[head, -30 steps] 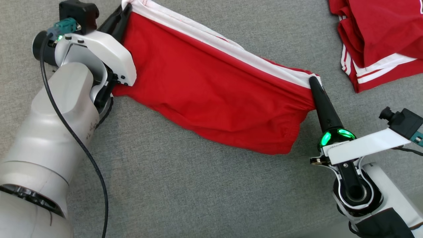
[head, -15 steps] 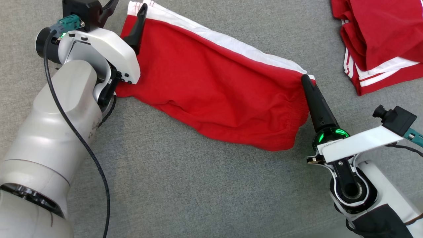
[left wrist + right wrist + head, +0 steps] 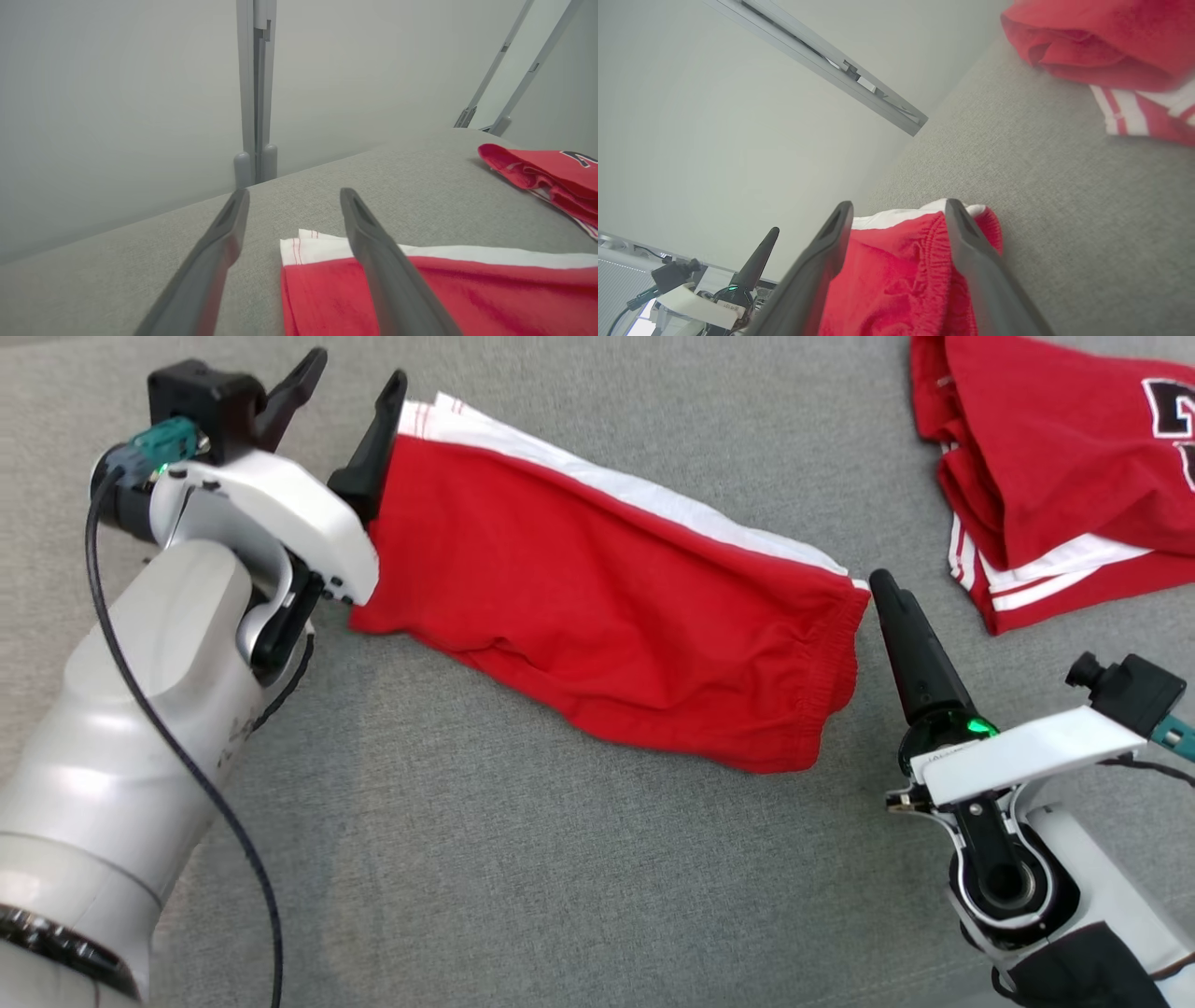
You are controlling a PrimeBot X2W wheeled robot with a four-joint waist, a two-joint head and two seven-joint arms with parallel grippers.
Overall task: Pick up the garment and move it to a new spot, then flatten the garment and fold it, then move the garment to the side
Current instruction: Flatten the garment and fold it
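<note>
Flattening looks like the step in hand, I think, because the red shorts [image 3: 607, 607] lie stretched out long on the grey cloth top [image 3: 523, 859], and no gripper holds them. Closest to the robot, at the lower right, is the right gripper [image 3: 885, 590]. Its two dark fingers stand wide apart and hold nothing. The tip sits just beside the stretchy waist end of the shorts, and from above it looks a little apart from the cloth. Next come the shorts themselves, lying on a slant across the middle of the top, with a white stripe along the far edge and a few soft bumps near the waist. Farther off, at the upper left, is the left gripper [image 3: 357, 369]. It is wide open too and holds nothing. One finger hangs in the air near the white corner of the leg end, and it does not touch. Farthest away, at the upper right, is a pile of other red clothes [image 3: 1046, 476], well apart from the shorts. The next move, I think, needs a fresh pinch on one end, then a careful lift over to the other end so the edges match.
</note>
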